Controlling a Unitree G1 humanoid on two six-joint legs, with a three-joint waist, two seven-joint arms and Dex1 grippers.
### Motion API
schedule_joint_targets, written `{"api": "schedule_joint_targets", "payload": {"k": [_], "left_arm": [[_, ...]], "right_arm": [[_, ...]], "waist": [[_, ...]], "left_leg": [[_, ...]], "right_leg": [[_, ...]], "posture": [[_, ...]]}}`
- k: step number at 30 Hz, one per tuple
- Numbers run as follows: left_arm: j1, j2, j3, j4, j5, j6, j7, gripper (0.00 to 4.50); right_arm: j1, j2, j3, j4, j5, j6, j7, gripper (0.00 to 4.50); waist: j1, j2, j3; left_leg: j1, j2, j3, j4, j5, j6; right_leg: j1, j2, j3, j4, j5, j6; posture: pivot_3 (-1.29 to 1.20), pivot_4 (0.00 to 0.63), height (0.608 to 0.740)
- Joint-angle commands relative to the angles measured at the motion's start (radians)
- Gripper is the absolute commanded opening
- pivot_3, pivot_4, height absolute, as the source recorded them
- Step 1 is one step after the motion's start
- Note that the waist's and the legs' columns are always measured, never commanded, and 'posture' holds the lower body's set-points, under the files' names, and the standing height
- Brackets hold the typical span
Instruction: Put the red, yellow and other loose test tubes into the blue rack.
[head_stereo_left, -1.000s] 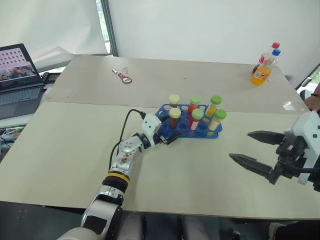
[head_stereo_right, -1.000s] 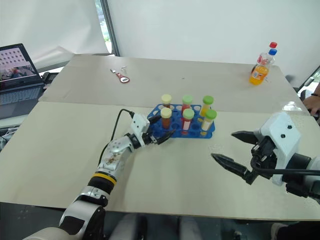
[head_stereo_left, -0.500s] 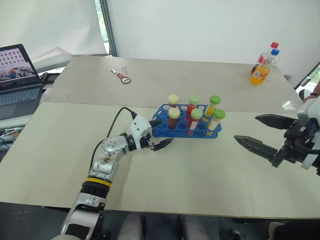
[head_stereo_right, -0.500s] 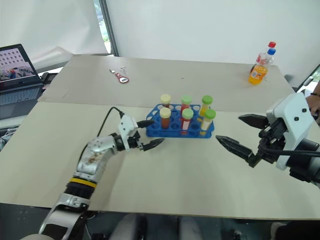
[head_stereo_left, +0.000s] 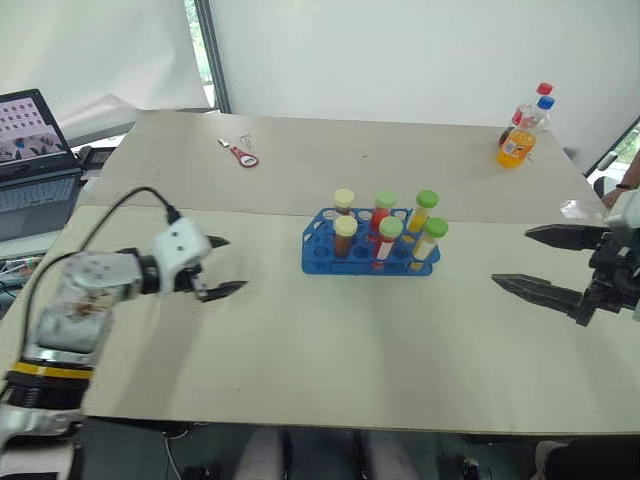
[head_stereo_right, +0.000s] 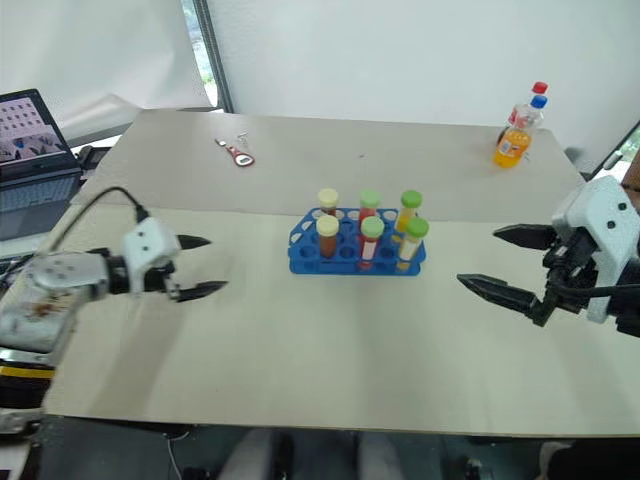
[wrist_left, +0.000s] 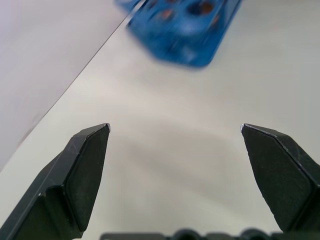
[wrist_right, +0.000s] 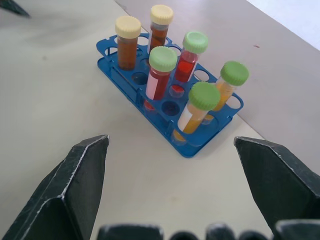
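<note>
Right wrist view looks between wide-open fingers at the blue rack (wrist_right: 170, 107) with six capped tubes (wrist_right: 160, 72) standing in it, two cream-capped and four green-capped. No loose tube lies on the table (head_stereo_left: 330, 340), so the job looks finished. The left gripper (head_stereo_left: 220, 266) hangs open and empty well to the rack's left; the right gripper (head_stereo_left: 545, 265) hangs open and empty off to its right. The main risk is a stray sweep knocking the light rack and tipping the leaning yellow tubes.
</note>
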Motion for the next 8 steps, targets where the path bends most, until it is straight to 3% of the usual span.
{"api": "schedule_joint_targets", "payload": {"k": [1, 8], "left_arm": [[0.029, 0.053, 0.070, -0.019, -0.029, 0.018, -0.021, 4.46], [0.060, 0.073, 0.113, -0.038, -0.066, 0.057, -0.038, 4.46]], "right_arm": [[-0.045, -0.031, 0.030, 0.058, -0.052, -0.078, 0.087, 4.46], [-0.101, -0.036, 0.095, 0.128, -0.117, -0.126, 0.158, 4.46]], "waist": [[0.001, 0.001, 0.000], [0.004, 0.000, 0.000]], "left_leg": [[0.000, 0.001, 0.001, 0.000, 0.000, 0.000], [0.000, 0.001, 0.007, 0.000, 0.000, 0.000]], "right_leg": [[0.000, 0.000, 0.000, 0.000, 0.000, 0.000], [0.000, 0.000, 0.000, 0.000, 0.000, 0.000]], "posture": [[0.00, 0.150, 0.740], [0.00, 0.150, 0.740]]}}
